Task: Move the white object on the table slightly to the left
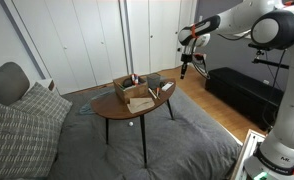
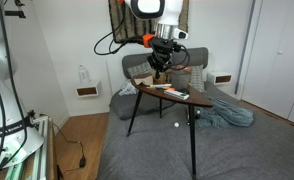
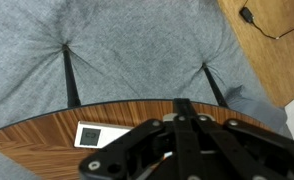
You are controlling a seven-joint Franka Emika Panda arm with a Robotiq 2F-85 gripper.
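Observation:
The small oval reddish-brown wooden table [image 1: 107,108] stands on a grey bed and shows in both exterior views [image 2: 199,101]. A flat white object [image 1: 142,103] lies on its top; in the wrist view it is a white square piece [image 3: 90,135] near the table's edge [image 3: 37,138]. It also shows in an exterior view [image 2: 176,93]. My gripper [image 1: 185,70] hangs in the air above the table's end, not touching anything [image 2: 159,72]. In the wrist view its fingers [image 3: 184,108] meet at the middle and look shut and empty.
An open brown box [image 1: 130,89] with small items sits on the table beside the white object. A grey headboard with checked cushions [image 1: 22,125] stands behind the table. A black low cabinet [image 1: 242,90] is by the wall. The grey bed cover [image 1: 182,145] surrounds the table.

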